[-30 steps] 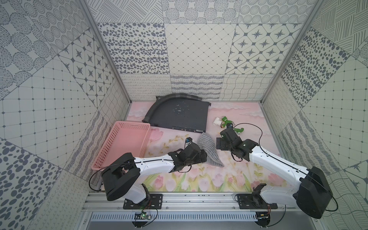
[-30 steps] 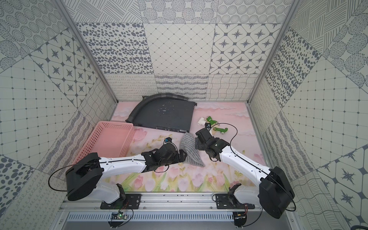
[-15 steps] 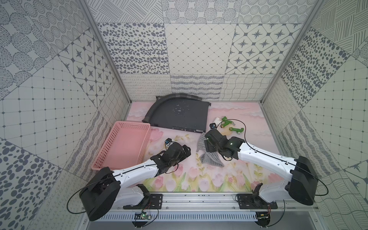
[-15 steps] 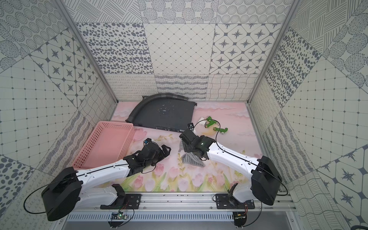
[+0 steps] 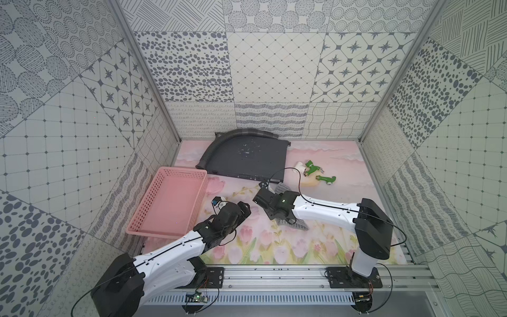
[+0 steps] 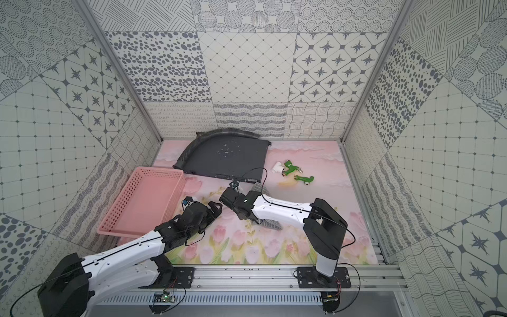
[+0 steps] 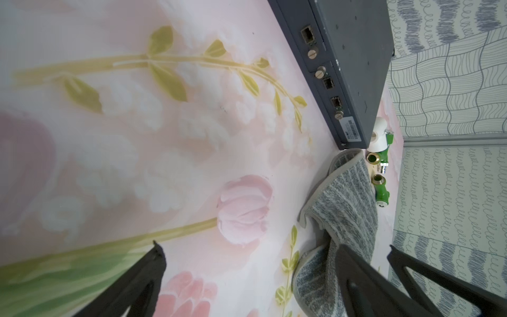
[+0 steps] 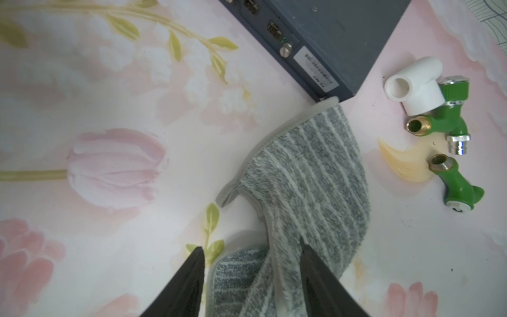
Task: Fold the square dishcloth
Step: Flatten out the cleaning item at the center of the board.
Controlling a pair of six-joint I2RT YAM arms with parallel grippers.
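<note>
In both top views the dishcloth lies mid-bench, just near of the dark box's near right corner. It is mostly hidden. One striped grey corner pokes out on the near side of the right arm, and another bit shows on its far side. The right arm reaches in low from the right, stretched leftward across the dishcloth, with the right gripper tipped down over it. The left arm comes up from the near left. The left gripper hangs just right of the pink basket, left of the dishcloth and apart from it.

From the left wrist, the dishcloth looks soft and fluffy, grey with thin whitish stripes and a pale hem. It is humped up and curled over itself rather than flat. One end rests at the box's corner, and the green taps lie just beyond. The left fingers are spread wide and grip nothing.

From the right wrist, the dishcloth rises in a loose arch with shadow beneath. The right fingers stand part-way apart astride its bunched end. One tip is over the fabric and the other is just beside its hem. I cannot tell whether they pinch it.
</note>
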